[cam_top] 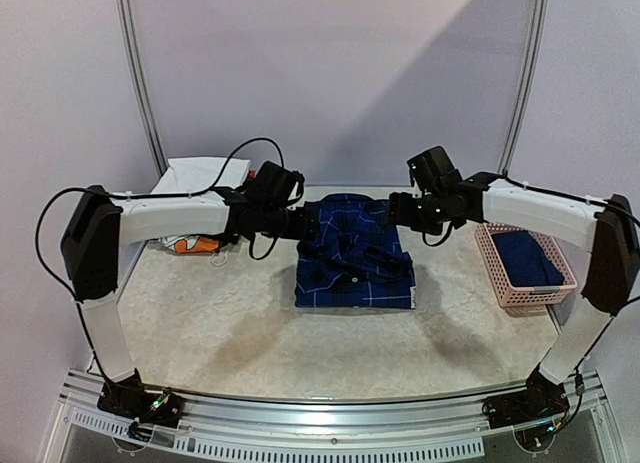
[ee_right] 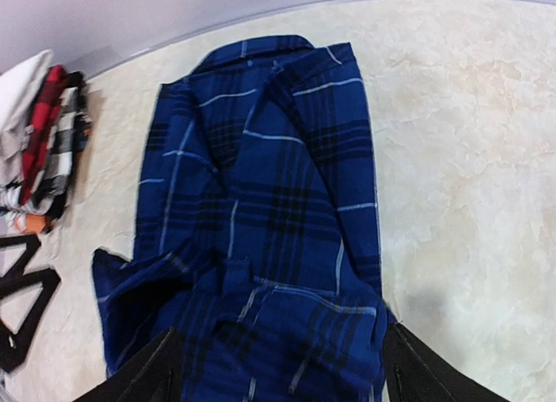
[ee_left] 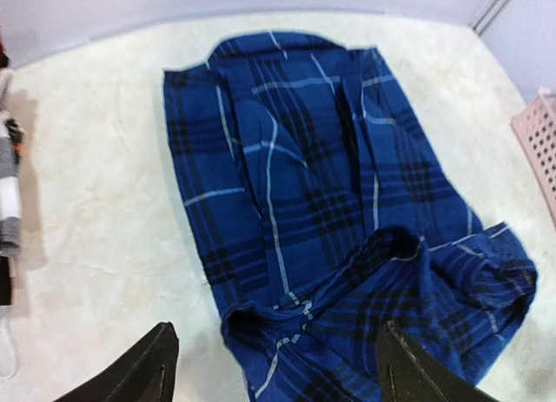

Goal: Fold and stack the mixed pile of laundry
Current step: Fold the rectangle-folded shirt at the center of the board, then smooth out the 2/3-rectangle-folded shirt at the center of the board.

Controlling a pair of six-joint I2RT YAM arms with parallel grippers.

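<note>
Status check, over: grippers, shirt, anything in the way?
Left gripper open, right gripper open, above plaid shirt. Shirt folded mid-table, one end rumpled. Navy garment in pink basket. Nothing blocking.

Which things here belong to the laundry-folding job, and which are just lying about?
Job: plaid shirt; navy garment.
Also of the job: pink basket holding that garment; folded stack at the table's left edge.
Lying about: nothing.

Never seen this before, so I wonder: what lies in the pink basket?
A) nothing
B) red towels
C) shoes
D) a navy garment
D: the top view shows a navy garment lying inside the pink basket.
</note>
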